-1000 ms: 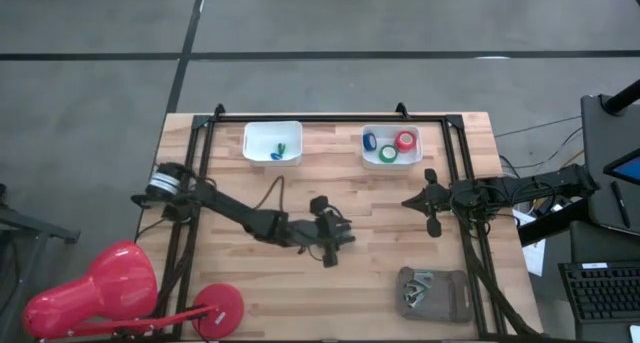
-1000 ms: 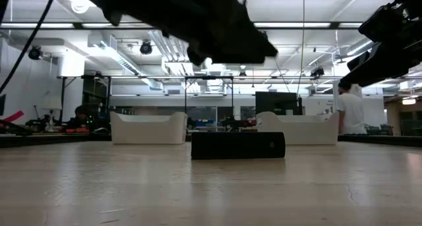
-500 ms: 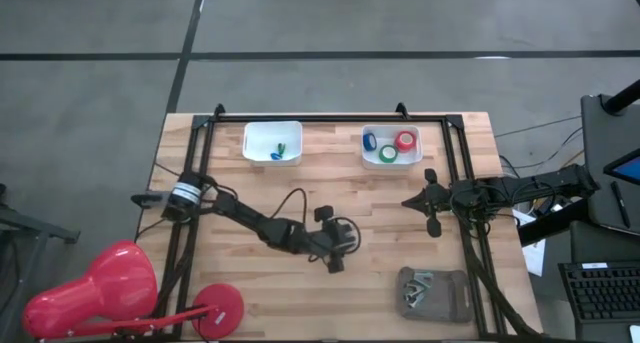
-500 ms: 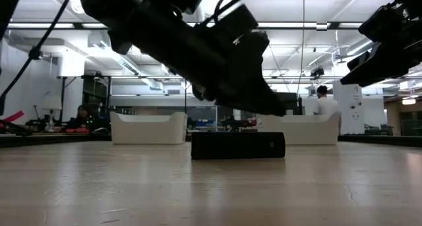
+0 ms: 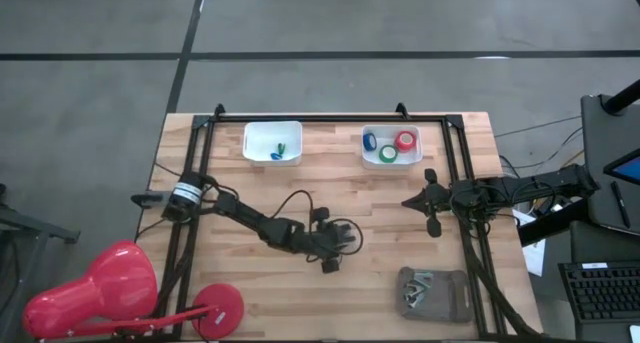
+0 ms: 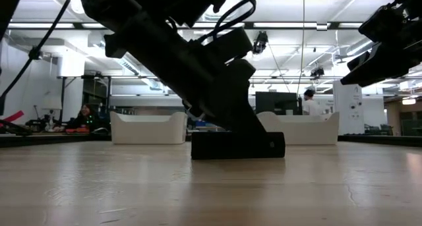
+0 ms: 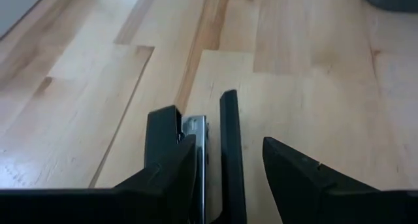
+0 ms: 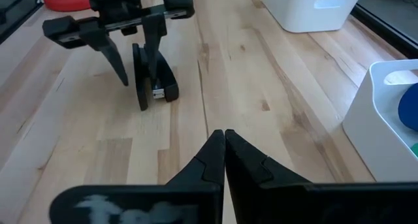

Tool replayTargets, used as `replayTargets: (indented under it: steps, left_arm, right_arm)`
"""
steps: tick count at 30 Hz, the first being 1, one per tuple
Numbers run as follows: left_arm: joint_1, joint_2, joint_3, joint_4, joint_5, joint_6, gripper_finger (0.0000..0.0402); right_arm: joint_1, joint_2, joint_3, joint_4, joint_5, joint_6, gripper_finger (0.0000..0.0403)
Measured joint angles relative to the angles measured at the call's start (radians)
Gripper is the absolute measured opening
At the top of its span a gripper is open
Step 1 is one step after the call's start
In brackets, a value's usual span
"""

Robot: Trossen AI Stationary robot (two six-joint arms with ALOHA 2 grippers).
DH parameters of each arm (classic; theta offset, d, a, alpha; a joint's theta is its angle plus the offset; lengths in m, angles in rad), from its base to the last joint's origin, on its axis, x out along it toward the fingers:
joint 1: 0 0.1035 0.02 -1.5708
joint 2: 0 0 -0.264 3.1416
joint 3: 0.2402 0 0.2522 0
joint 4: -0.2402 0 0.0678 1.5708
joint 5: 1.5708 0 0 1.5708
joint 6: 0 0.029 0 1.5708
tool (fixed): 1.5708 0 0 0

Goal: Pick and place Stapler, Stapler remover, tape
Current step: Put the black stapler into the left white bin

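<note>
Mid-table, we see the left gripper (image 8: pixel 138 66) lowered over the black stapler (image 8: pixel 154 80), its spread fingers (image 7: pixel 166 178) straddling it on the wooden table (image 5: pixel 380 198). Our right gripper (image 5: pixel 432 226) waits, pressed together, beside the tape (image 5: pixel 404 140) bin (image 5: pixel 391 161).

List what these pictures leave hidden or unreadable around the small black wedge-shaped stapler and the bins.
- Black stapler: in the high view, hidden under the left gripper; whether its fingers touch the stapler cannot be told.
- Small blue and green items in the left white bin: too small to identify in the high view.
- Contents of both bins: hidden by their walls in the low view.
</note>
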Motion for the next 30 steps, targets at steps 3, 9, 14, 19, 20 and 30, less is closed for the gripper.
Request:
replayTargets:
  steps: [3, 9, 14, 19, 20, 30]
  left_arm:
    - [0.0, 0.0, 0.0, -0.021, -0.002, 0.0, 0.0178]
    - [0.0, 0.0, -0.004, -0.027, -0.019, -0.007, 0.0168]
    - [0.0, -0.001, -0.005, -0.034, -0.024, -0.012, 0.0122]
    - [0.0, -0.002, -0.005, -0.046, -0.025, -0.014, 0.0057]
    - [0.0, -0.002, -0.005, -0.047, -0.02, -0.016, 0.0046]
    - [0.0, -0.024, -0.008, -0.073, -0.033, -0.009, 0.0047]
  right_arm:
    - [0.0, 0.0, 0.0, 0.0, 0.0, 0.0, 0.0008]
    - [0.0, 0.0, 0.0, 0.0, 0.0, 0.0, 0.0008]
    - [0.0, 0.0, 0.0, -0.001, 0.0, 0.0, 0.0008]
    - [0.0, 0.0, 0.0, 0.0, 0.0, 0.0, 0.0008]
    - [0.0, 0.0, 0.0, 0.0, 0.0, 0.0, 0.0008]
    - [0.0, 0.0, 0.0, 0.0, 0.0, 0.0, 0.0008]
